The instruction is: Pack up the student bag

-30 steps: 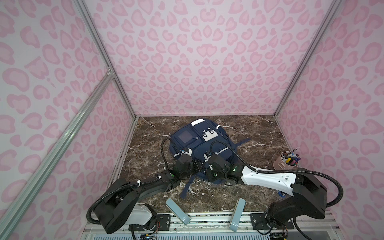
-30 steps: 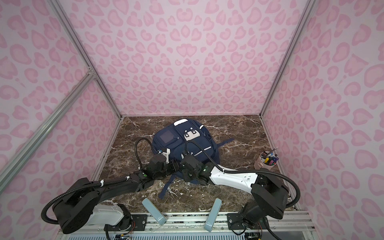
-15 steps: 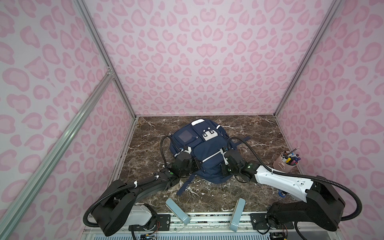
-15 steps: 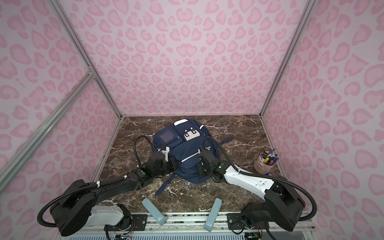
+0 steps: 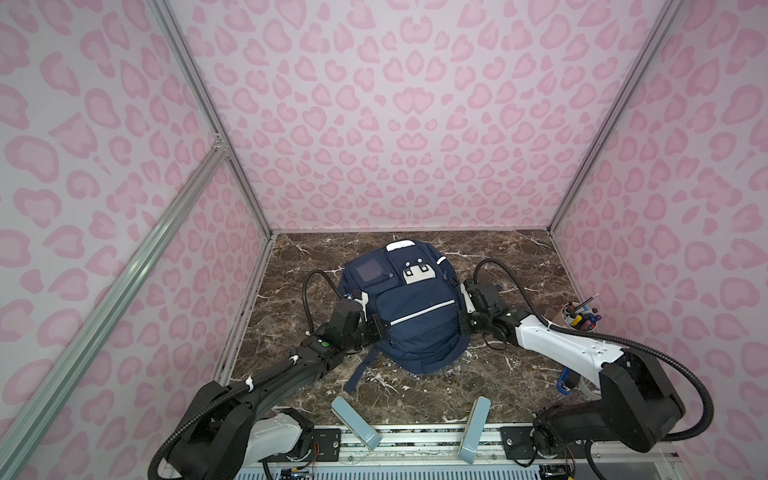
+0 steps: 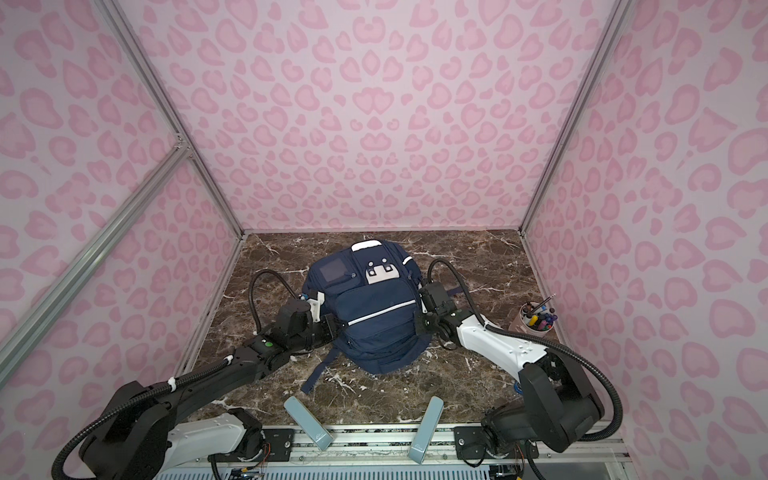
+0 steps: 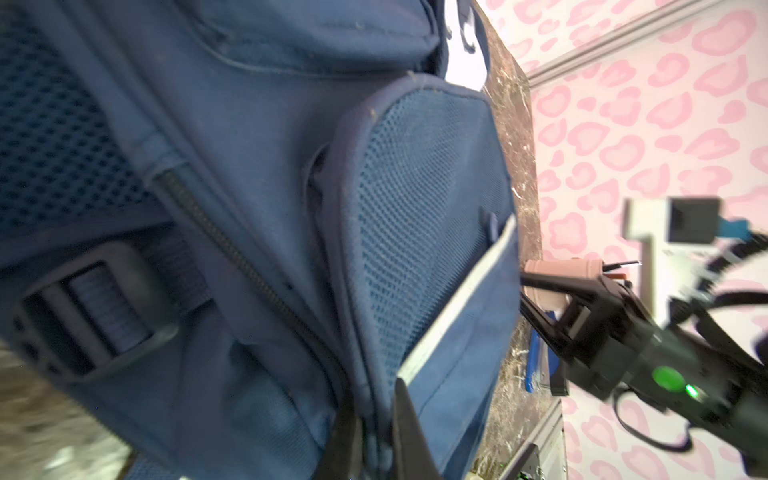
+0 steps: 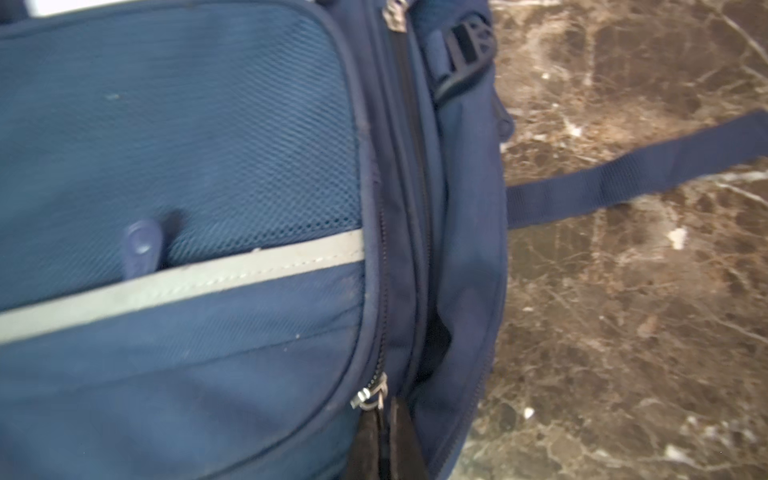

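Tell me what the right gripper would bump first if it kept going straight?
The student bag. The right gripper sits against its side zipper seam, so it would likely press into fabric.

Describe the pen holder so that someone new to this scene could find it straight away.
Start at the dark brown marble tabletop and go to its right edge, beside the pink patterned wall, well right of the navy-blue fabric backpack. There stands a small pinkish-tan round cup. It is the only upright open container here, bristling with coloured pens and a pencil.

Left claw base cut off, student bag edges cropped, cup contents indistinct
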